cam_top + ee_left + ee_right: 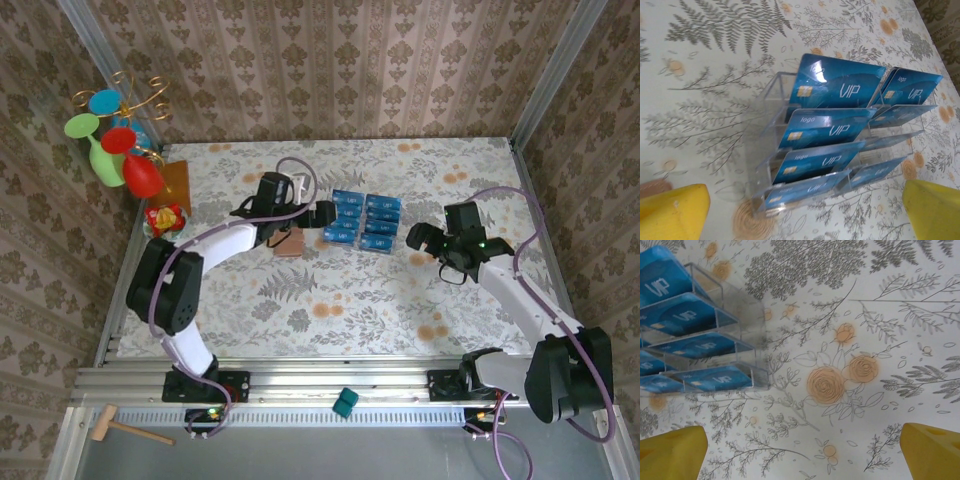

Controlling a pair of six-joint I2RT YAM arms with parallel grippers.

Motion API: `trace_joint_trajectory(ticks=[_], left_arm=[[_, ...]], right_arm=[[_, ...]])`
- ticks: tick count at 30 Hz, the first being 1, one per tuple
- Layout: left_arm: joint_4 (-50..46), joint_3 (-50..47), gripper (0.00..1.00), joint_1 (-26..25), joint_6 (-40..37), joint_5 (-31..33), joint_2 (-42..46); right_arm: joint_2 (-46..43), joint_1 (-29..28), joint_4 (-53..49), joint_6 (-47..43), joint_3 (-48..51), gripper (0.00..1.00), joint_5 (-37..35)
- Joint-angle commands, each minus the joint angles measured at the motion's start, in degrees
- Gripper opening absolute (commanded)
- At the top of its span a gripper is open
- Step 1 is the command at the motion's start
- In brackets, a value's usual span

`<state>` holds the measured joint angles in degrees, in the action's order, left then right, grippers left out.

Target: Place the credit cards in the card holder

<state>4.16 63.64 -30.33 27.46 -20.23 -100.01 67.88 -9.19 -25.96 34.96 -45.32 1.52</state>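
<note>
Credit cards [362,220] racked in a clear tray [768,125] mid table [330,310], left claw [322,213] and right claw [424,238] both spread wide, flanking it, card holder [291,244] seemingly part-hidden beneath the left arm [215,245], coloured goblets [112,150] far left

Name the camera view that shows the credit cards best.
Left wrist: the credit cards sit close, "VIP" print and chips legible. Right wrist catches some at its left edge; top external shows them small.

Bright even light, faint soft shadows, white glare on credit cards [826,129], close foreground blurred.
</note>
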Motion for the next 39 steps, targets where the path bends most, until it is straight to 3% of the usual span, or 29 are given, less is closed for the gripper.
trace_joint_trajectory(ticks=[1, 12, 27, 39], left_arm=[[2.5, 4.0, 1.0, -1.0, 1.6, 0.0, -3.3], [2.8, 9.4, 1.0, -5.6, 1.4, 6.2, -10.4], [2.1, 18.5, 1.0, -11.9, 2.6, 6.4, -17.4], [5.1, 27.9, 1.0, -17.5, 5.6, 5.3, -25.2]], right_arm=[[0.4, -0.4, -1.0, 0.5, -0.9, 1.0, 3.4], [-0.5, 1.4, -4.1, -3.2, -4.2, 1.0, 7.0], [-4.9, 8.0, -4.5, -2.4, -3.1, 1.0, 9.7], [-6.7, 9.5, -6.6, -1.6, -1.6, 1.0, 10.5]])
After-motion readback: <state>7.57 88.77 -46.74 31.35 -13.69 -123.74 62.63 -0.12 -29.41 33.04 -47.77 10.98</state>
